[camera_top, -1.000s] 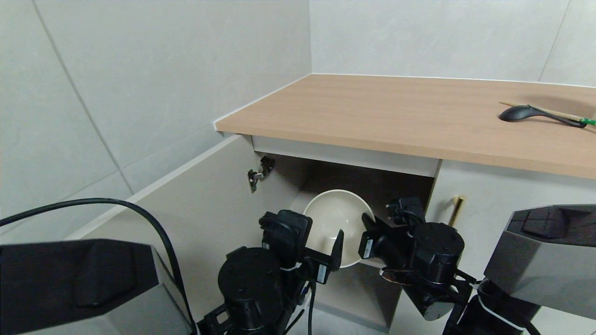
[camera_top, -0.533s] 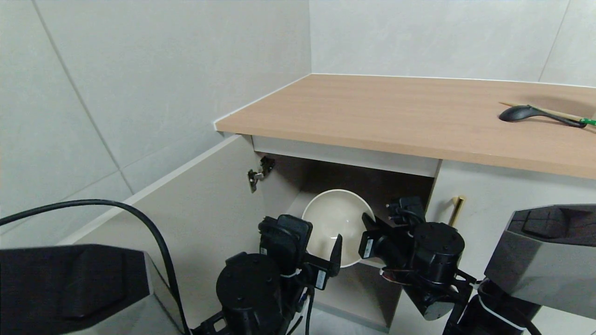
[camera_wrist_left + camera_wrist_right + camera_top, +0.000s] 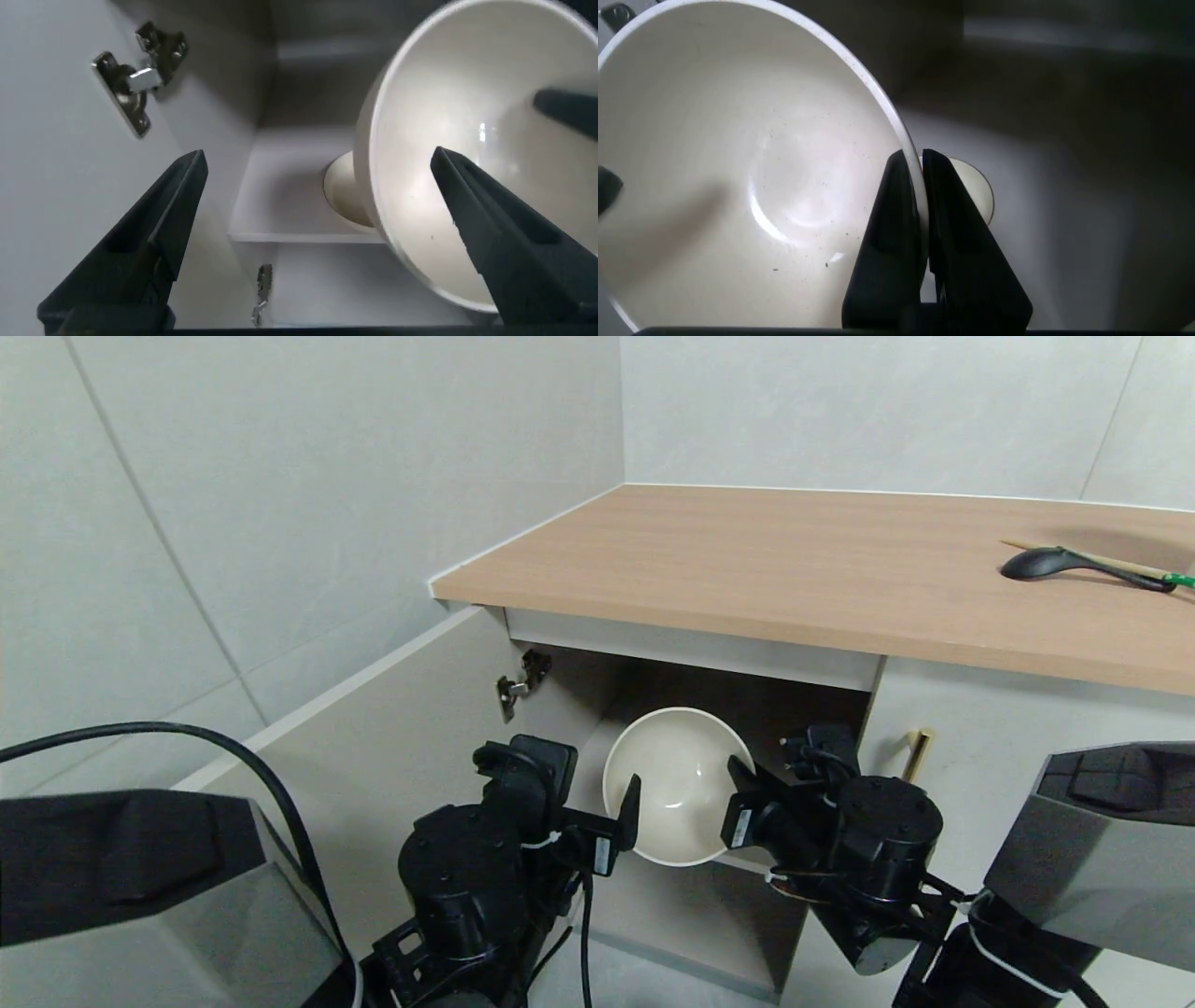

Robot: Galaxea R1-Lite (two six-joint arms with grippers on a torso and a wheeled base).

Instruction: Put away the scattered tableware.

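Since the earlier frames, the left gripper (image 3: pixel 318 177) was drawn sideways away from the right gripper (image 3: pixel 922 177), so that its nearer finger (image 3: pixel 630 810), formerly in front of the bowl's hollow, lay at the bowl's outer edge. The bowl (image 3: pixel 677 784) was raised slightly and turned more toward the camera.

The right gripper was closed on the bowl's rim, with one finger inside the hollow and one outside, and nothing else was seen supporting the bowl. The bowl was held tilted on edge within the open cabinet, between the two grippers, with its opening facing the head camera. Another cream round thing was seen beyond the rim, on the cabinet shelf (image 3: pixel 280 210); whether the bowl touched the shelf could not be told.

The left gripper was spread wide and held nothing; the bowl's rim lay just beside one finger. A door hinge (image 3: pixel 138 77) was seen beyond its other finger, on the swung-open cabinet door (image 3: pixel 373 756).

Above both grippers ran the wooden bench (image 3: pixel 794 569). Well apart from the right gripper, at the bench's far end, lay a black ladle (image 3: pixel 1046 563) beside a thin wooden stick (image 3: pixel 1116 562).
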